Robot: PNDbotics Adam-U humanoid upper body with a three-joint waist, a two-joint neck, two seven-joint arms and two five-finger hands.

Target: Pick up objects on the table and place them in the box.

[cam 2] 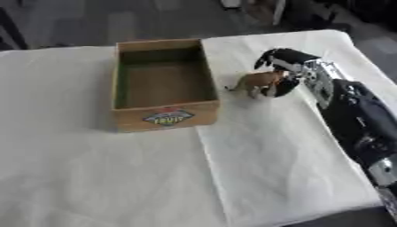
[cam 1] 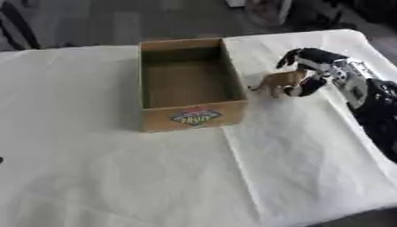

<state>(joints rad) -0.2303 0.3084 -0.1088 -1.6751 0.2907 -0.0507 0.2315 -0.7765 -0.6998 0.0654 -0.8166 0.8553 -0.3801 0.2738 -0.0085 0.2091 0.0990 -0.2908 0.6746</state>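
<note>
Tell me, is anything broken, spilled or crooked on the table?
Nothing stands out. The cardboard box sits upright on the white cloth, and nothing shows inside it. The right hand has its fingers open around a small brown toy animal just beside the box. The cloth has some fold lines and wrinkles, nothing more.

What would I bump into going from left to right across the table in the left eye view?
Cardboard box → small brown toy animal → robot's right hand, with its fingers open round the toy.
</note>
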